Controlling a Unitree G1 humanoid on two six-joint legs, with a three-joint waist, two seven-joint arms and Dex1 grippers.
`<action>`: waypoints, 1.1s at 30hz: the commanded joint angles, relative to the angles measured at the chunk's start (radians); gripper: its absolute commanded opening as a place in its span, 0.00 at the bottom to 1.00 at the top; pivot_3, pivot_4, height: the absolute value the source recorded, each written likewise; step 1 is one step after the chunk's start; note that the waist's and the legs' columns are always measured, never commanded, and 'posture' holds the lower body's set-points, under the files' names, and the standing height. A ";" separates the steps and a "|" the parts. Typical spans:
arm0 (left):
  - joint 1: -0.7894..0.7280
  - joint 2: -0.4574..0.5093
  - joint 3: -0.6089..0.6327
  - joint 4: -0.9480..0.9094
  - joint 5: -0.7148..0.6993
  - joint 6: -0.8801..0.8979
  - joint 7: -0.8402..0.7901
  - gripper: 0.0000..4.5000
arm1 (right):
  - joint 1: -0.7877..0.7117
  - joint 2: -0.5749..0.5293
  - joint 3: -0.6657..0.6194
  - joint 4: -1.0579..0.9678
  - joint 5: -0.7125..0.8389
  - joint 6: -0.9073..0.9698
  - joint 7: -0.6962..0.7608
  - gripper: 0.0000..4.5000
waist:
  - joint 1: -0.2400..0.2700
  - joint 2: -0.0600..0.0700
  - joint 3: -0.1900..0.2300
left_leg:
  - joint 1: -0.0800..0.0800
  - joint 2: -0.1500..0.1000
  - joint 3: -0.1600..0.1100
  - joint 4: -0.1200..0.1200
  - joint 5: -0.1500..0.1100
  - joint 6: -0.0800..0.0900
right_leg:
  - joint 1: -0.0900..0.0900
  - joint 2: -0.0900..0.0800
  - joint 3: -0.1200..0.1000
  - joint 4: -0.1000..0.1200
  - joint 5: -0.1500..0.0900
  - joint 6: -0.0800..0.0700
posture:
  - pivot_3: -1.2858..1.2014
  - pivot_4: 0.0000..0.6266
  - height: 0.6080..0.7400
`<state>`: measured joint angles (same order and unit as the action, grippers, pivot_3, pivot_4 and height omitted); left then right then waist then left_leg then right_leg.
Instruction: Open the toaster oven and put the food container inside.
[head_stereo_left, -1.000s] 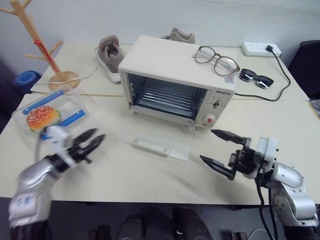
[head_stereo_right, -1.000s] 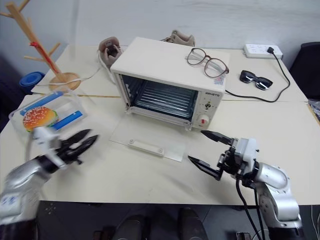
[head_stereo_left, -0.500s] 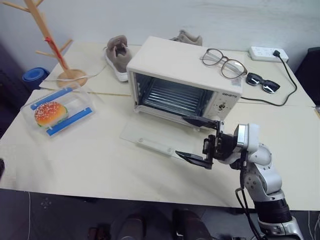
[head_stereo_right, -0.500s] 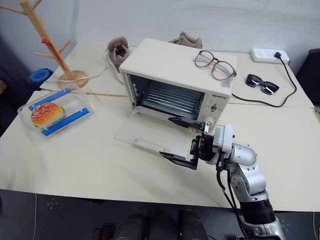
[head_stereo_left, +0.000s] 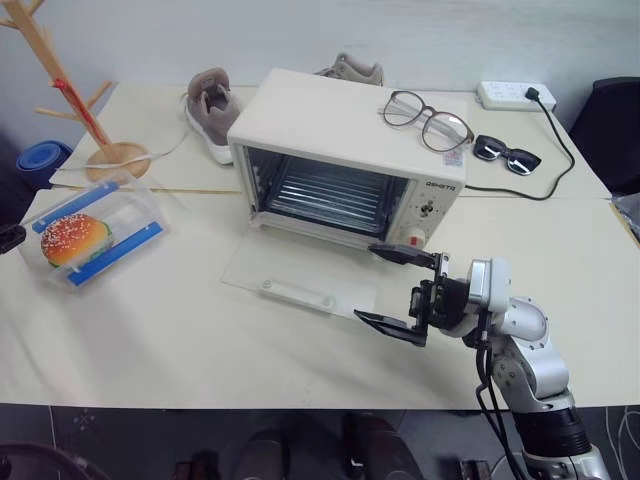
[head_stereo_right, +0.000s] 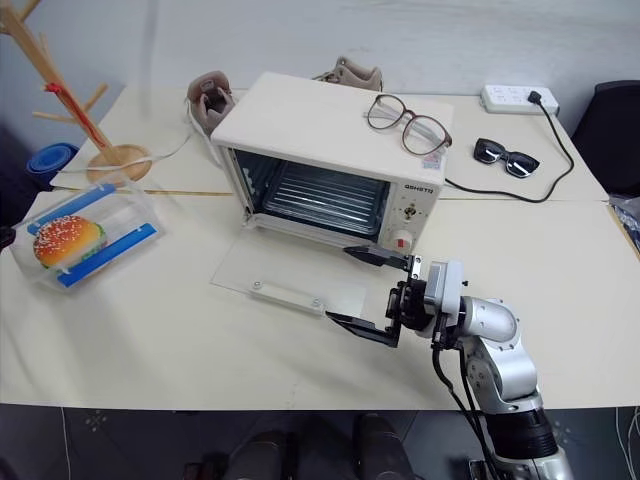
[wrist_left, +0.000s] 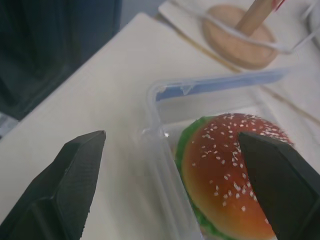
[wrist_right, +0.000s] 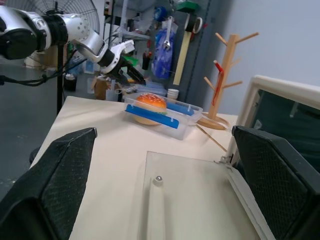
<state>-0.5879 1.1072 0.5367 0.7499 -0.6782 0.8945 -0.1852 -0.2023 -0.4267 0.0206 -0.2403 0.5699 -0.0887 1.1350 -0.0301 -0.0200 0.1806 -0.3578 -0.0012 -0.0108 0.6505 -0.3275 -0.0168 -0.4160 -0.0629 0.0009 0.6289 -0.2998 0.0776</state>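
Note:
The cream-white toaster oven (head_stereo_left: 330, 120) stands mid-table with its glass door (head_stereo_left: 300, 275) dropped flat onto the table and the wire rack (head_stereo_left: 320, 190) showing. The food container (head_stereo_left: 85, 235), a clear box with blue strips and a toy hamburger (wrist_left: 230, 165), lies at the table's left edge. My left gripper (wrist_left: 171, 137) is open at the container's outer end, its fingers spread wide with the box corner between them; I cannot tell whether they touch it. My right gripper (head_stereo_left: 365, 283) is open and empty, pointing left just off the door's right front corner.
A pair of glasses (head_stereo_left: 430, 118) lies on the oven's top. Behind the oven are two shoes (head_stereo_left: 212, 105), sunglasses (head_stereo_left: 505, 155) and a power strip (head_stereo_left: 515, 95) with its cable. A wooden mug tree (head_stereo_left: 95, 120) stands at the back left.
My left arm has swung from the table's front out to the left, to the container's end, and its fingers have spread wider. The right gripper edged left toward the door. The camera shifted.

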 joint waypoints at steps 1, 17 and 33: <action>-0.117 0.036 -0.078 0.146 0.124 -0.080 -0.033 0.99 | 0.010 -0.005 -0.016 -0.051 -0.002 -0.018 -0.020 1.00 | -0.001 -0.001 0.000 | -0.001 0.000 0.000 0.000 0.000 0.000 | 0.000 0.000 0.000 0.000 0.000 0.000 | 0.52 0.24 1.00; -0.331 0.026 -0.146 0.413 0.311 -0.143 -0.121 0.17 | 0.032 -0.017 -0.033 -0.056 -0.020 -0.043 -0.065 1.00 | 0.003 -0.003 0.000 | 0.000 0.000 0.003 0.003 0.000 0.002 | -0.002 0.000 0.002 0.005 0.001 0.001 | 0.52 0.24 1.00; -0.200 0.202 -0.252 -0.139 0.286 0.183 -0.528 0.03 | 0.018 -0.052 -0.050 0.000 -0.027 -0.035 -0.047 1.00 | 0.003 -0.011 0.000 | -0.014 0.000 0.004 0.010 0.001 0.000 | -0.015 -0.002 0.004 0.011 0.001 0.001 | 0.52 0.24 1.00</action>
<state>-0.8130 1.2821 0.2690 0.7379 -0.3491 0.9953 -0.6617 -0.1874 -0.4623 0.0048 -0.2293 0.5363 -0.1115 1.0825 -0.0274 -0.0308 0.1807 -0.3722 -0.0015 -0.0070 0.6602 -0.3267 -0.0165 -0.4307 -0.0650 0.0047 0.6393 -0.2992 0.0787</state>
